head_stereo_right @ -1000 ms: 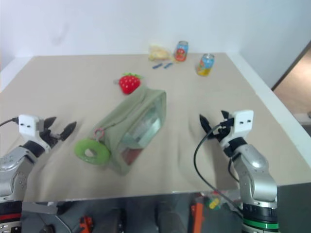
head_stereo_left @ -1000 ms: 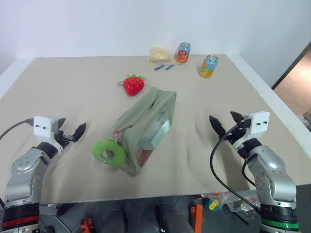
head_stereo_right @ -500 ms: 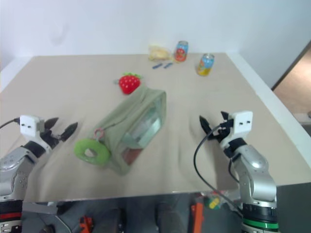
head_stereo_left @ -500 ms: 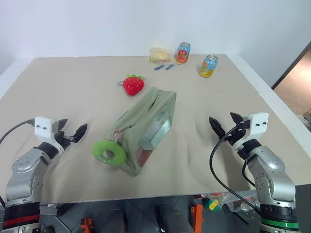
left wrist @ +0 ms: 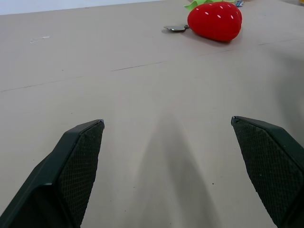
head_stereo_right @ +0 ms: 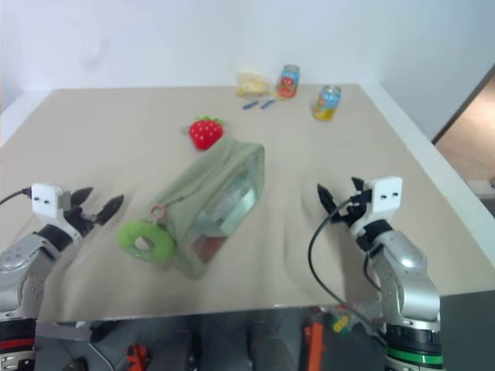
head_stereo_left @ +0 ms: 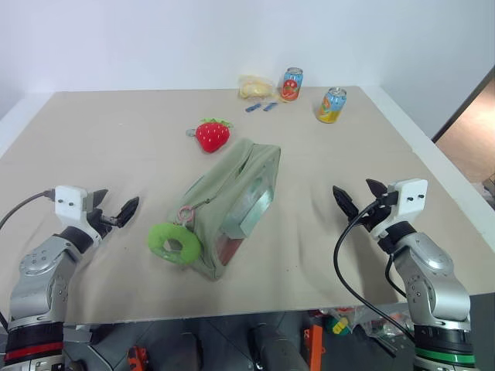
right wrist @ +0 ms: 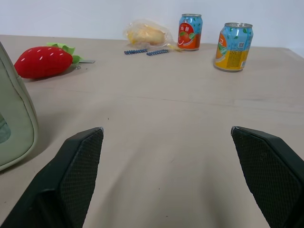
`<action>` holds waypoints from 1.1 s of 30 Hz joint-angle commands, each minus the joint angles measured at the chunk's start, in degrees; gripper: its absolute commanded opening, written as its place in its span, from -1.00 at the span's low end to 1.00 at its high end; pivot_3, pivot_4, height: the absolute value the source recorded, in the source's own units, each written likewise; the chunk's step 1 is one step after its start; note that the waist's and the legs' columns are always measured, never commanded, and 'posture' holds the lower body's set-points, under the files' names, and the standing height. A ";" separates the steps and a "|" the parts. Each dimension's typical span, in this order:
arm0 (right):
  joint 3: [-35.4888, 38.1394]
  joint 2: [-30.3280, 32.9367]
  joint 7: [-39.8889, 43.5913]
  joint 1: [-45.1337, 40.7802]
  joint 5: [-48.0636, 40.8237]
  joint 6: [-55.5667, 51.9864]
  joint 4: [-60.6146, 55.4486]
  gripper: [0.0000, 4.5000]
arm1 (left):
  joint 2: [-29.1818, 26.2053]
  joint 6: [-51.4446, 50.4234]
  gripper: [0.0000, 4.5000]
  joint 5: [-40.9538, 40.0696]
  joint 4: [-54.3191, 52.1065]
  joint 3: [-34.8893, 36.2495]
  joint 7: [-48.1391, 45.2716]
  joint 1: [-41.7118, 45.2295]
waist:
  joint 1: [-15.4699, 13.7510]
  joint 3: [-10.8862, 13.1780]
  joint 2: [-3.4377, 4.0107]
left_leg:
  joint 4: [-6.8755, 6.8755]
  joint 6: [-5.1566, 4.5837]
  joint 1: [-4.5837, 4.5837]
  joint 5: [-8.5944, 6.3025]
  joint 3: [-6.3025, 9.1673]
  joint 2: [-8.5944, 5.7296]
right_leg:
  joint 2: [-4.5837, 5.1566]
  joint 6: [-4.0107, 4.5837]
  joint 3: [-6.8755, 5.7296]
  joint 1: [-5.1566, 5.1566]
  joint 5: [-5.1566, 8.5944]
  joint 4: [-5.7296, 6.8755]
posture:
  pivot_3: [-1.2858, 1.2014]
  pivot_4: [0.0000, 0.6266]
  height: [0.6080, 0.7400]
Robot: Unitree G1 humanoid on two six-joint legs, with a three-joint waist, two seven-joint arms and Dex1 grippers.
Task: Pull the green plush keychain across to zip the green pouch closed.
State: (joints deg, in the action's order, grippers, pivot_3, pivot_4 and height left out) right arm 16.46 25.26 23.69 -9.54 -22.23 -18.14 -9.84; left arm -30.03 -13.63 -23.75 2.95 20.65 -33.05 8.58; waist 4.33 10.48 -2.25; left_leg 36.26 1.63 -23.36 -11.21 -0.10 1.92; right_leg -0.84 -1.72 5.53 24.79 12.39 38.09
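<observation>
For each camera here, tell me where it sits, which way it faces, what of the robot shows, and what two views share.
Left eye view: on the head, looking forward and down at the table; the pouch with the keychain, both arms, left gripper and right gripper open.
Right eye view: beside it, same scene.
Left wrist view: along its open fingers toward the strawberry plush.
Right wrist view: along its open fingers toward two cans.
Shared: both wrist views show the strawberry plush.

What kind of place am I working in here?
Likely an indoor test room: a beige-covered table against a plain white wall, with staged props like two drink cans and a strawberry plush.
</observation>
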 commanded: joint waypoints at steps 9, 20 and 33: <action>0.80 0.50 0.25 -0.31 -0.07 1.18 -1.20 0.99 | -0.68 0.64 0.98 -0.74 -0.69 1.00 -0.36 0.81 | 0.00 0.00 0.00 | 0.00 0.00 0.00 0.00 0.00 0.00 | 0.00 0.00 0.00 0.00 0.00 0.00 | 0.03 -0.52 1.00; 1.96 2.45 3.08 -1.84 -2.82 -0.29 -0.63 0.99 | -2.59 -4.85 0.98 -9.31 -4.93 2.35 -4.79 6.43 | -0.09 0.02 -0.05 | 0.05 -0.04 -0.06 0.02 0.01 -0.02 | 0.00 -0.06 -0.01 0.02 -0.04 0.00 | 0.03 -0.52 1.00; -2.35 3.85 8.52 -4.62 -4.94 -3.13 -2.21 0.99 | -2.88 -8.58 0.98 -10.80 -12.13 -8.20 -11.41 13.15 | -0.14 0.05 -0.09 | 0.09 -0.11 -0.06 0.10 -0.03 -0.20 | 0.02 -0.21 0.25 -0.08 -0.09 -0.03 | 0.03 -0.52 1.00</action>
State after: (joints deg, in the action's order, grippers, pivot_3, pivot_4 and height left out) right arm 13.05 27.29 29.85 -14.19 -26.09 -21.73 -10.28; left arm -32.03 -22.42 -33.37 -7.47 11.21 -43.11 21.62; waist 4.20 10.52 -2.34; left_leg 36.36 1.53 -23.39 -11.11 -0.14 1.73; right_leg -0.81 -1.95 5.80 24.64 12.29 38.02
